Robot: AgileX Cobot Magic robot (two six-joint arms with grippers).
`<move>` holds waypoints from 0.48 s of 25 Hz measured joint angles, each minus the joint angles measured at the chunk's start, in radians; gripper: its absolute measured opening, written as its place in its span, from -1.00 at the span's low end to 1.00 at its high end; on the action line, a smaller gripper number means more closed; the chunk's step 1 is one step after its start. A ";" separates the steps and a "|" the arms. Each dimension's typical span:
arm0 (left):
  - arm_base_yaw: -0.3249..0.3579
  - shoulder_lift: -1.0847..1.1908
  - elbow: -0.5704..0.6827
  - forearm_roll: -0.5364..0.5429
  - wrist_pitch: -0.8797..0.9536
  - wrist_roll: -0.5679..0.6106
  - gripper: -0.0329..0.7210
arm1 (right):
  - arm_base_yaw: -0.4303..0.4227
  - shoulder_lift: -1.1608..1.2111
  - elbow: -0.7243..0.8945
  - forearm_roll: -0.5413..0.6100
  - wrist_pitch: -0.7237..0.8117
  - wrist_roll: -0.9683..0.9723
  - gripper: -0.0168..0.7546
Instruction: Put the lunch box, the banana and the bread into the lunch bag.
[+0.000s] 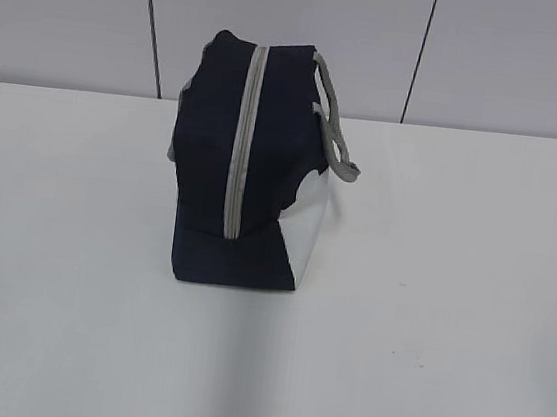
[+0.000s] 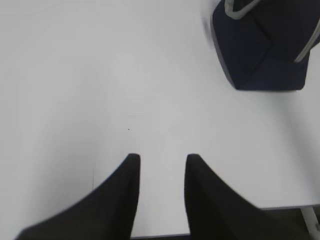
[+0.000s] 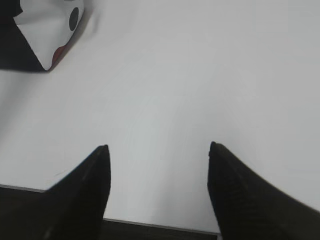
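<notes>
The broad white desk (image 1: 445,338) fills the exterior view up to its far edge, under a pale grey panelled wall (image 1: 69,14). On it, toward the far edge and a little left of the middle, stands the boxy navy-blue fabric lunch bag (image 1: 208,160), upright, its grey zipper (image 1: 244,144) running down the near end, grey strap handles (image 1: 333,124) hanging to the right and a white side panel (image 1: 308,234) on the right. The zipper looks closed.

The left gripper (image 2: 161,161), two black fingers, hangs above bare desk near its front edge, jaws slightly apart, holding nothing. The right gripper (image 3: 157,150) likewise, jaws wider apart and empty.
</notes>
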 joint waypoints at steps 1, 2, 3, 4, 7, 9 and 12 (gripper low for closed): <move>0.011 -0.019 0.000 0.000 0.000 0.000 -0.29 | -0.009 0.000 0.000 0.000 0.000 0.000 0.23; 0.025 -0.036 0.000 0.000 0.000 0.000 -0.29 | -0.023 0.000 0.000 0.000 0.000 0.000 0.23; 0.039 -0.048 0.000 0.000 0.001 0.000 -0.29 | -0.041 0.000 0.000 0.000 0.000 0.000 0.23; 0.049 -0.058 0.000 0.000 0.002 0.000 -0.29 | -0.059 0.000 0.000 0.000 0.000 0.000 0.23; 0.084 -0.065 0.000 -0.001 0.006 0.000 -0.29 | -0.114 0.000 0.000 0.000 0.000 0.000 0.23; 0.106 -0.065 0.000 -0.001 0.007 0.000 -0.29 | -0.145 0.000 0.000 0.000 0.000 0.000 0.23; 0.130 -0.065 0.000 -0.003 0.007 0.000 -0.29 | -0.171 0.000 0.000 0.000 0.000 0.000 0.23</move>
